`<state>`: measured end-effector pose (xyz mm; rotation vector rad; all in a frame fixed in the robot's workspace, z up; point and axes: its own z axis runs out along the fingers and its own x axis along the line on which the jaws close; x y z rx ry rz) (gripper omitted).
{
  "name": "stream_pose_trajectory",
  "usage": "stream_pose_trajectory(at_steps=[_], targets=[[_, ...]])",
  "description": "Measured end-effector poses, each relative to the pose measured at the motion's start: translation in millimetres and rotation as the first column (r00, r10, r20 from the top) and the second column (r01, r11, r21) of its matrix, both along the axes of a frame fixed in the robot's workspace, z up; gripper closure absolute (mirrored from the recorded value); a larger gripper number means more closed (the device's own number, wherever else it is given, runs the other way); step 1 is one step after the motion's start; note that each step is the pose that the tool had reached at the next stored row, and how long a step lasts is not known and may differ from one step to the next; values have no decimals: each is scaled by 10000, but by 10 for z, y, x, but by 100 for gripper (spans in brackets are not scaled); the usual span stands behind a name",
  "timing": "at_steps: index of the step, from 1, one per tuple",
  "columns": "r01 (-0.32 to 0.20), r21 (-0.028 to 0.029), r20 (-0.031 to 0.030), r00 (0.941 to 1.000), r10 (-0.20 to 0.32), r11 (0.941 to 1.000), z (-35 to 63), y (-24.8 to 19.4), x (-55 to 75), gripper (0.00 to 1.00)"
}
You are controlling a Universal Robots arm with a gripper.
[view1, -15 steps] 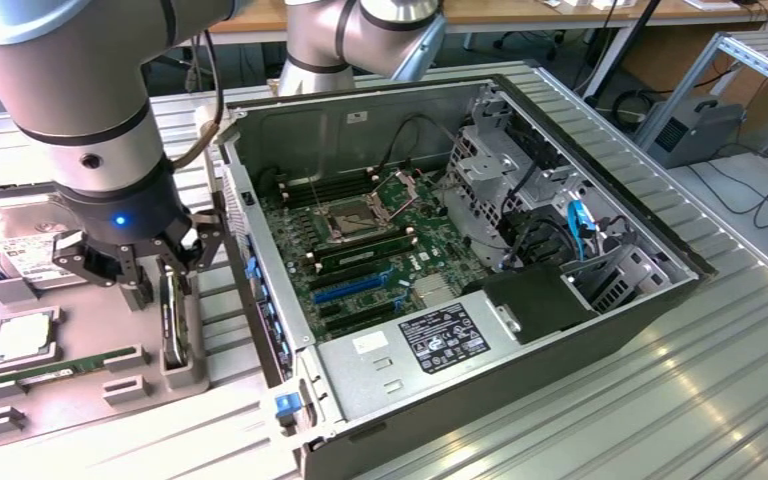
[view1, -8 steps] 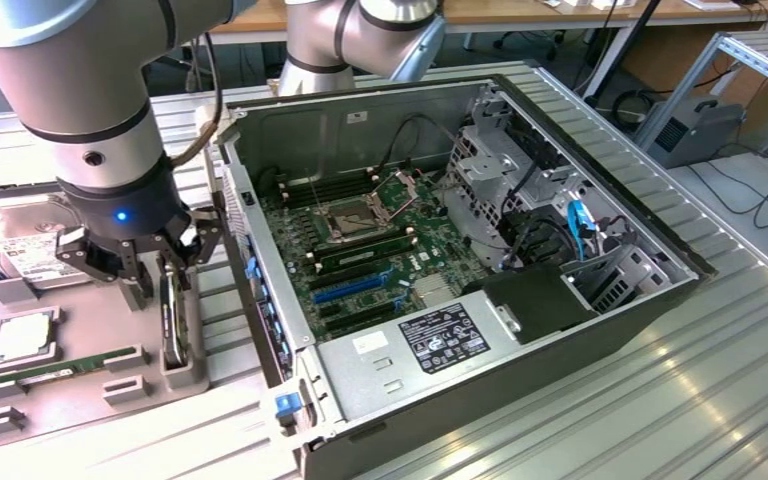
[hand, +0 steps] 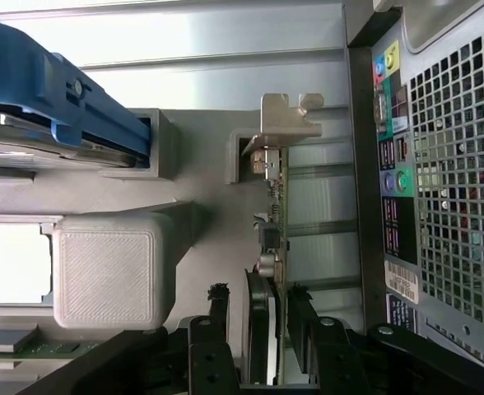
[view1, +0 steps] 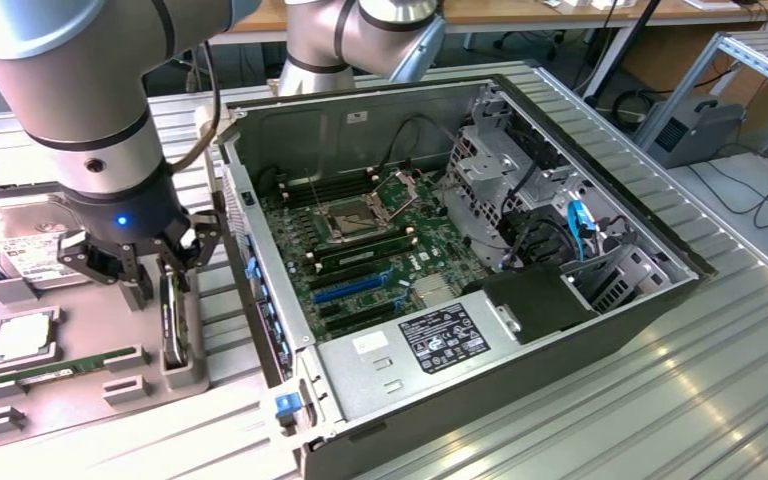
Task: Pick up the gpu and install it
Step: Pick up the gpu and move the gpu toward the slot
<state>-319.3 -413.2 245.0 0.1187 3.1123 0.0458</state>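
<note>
Gpu: You are looking at the gpu [view1: 168,322] standing on its long edge in a slot of the gray holder tray [view1: 84,305]. It is sitting just outside the open computer case [view1: 357,130] and is not yet installed.
Bracket: In the wrist view the card's pale metal bracket [hand: 287,123] is sitting at the end away from the gripper, against a gray post of the tray.
Hidden: The slot is swallowing the card's lower edge. The gripper's black linkages are covering its near end in the wrist view, and in the exterior view they are masking its upper edge.
Gripper: The gripper [view1: 144,275] is straddling the gpu with its jaws released and one of its fingers [hand: 217,309] on each side of the black body. A thin gap seems to be showing on both sides, though the dark parts are blending together there.
Arm: The arm is hanging straight down over the tray at the exterior view's left, with its wrist pointing at the card.
Tray neighbours: A silver hard drive [view1: 17,250], a square processor chip [view1: 24,340] and a green memory stick [view1: 57,368] are lying further out on the tray. A blue drive carrier [hand: 61,90] is showing in the wrist view.
Case: The motherboard [view1: 357,250] is lying exposed inside, with cables and the drive cage hiding its far side.
</note>
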Motion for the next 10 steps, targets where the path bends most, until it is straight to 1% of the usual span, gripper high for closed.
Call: stream_pose_trajectory(at_steps=[3, 10], targets=[[0, -1, -1, 10000, 0, 10000, -33, 0, 0, 58], [0, 5, 0, 10000, 0, 10000, -34, 0, 0, 59]])
